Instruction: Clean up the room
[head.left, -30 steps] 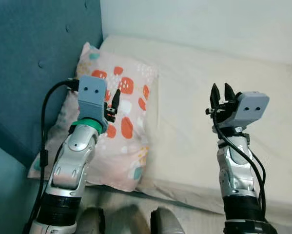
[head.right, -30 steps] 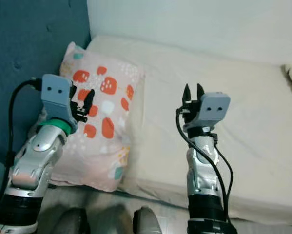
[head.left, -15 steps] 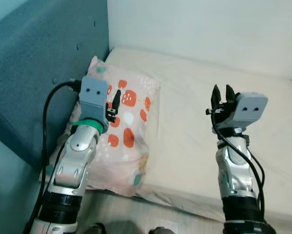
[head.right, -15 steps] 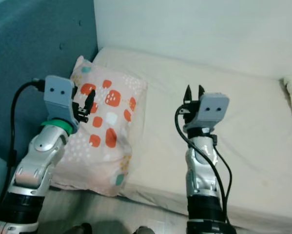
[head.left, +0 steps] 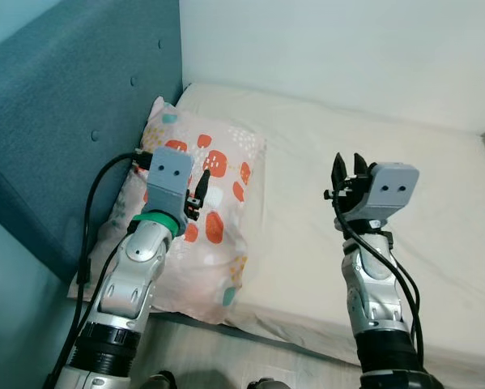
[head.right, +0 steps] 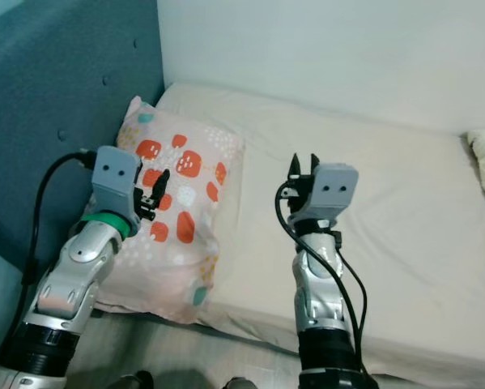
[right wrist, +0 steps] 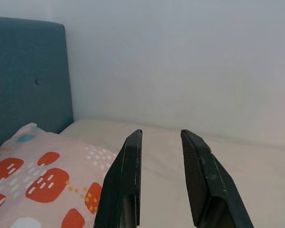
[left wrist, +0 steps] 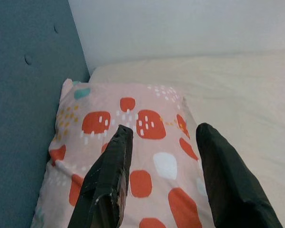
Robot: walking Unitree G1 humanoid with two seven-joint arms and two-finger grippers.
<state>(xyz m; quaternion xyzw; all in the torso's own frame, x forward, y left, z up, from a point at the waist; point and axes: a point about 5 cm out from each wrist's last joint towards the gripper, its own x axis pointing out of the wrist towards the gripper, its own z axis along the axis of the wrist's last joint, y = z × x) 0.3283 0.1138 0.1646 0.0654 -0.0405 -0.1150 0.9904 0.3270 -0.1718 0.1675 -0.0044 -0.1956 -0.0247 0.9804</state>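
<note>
Hovering over pillow (head.left: pixel 214 219): left gripper (left wrist: pixel 163 178), fingers apart, no contact.

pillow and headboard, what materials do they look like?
Pillow: soft woven fabric, matte, likely cotton; it sags and creases, and carries a printed red and teal pattern. Headboard: padded upholstery in matte teal cloth, judging by its button tufts and dimples.

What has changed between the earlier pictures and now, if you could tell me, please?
The camera has risen and tilted, so the whole scene shifted. The left hand has moved a little to the robot's right over the patterned pillow, and the right hand has drifted to the robot's left above the mattress. Nothing was taken hold of or let go. Both hands remain open and empty, and the pillow still lies against the blue headboard.
</note>
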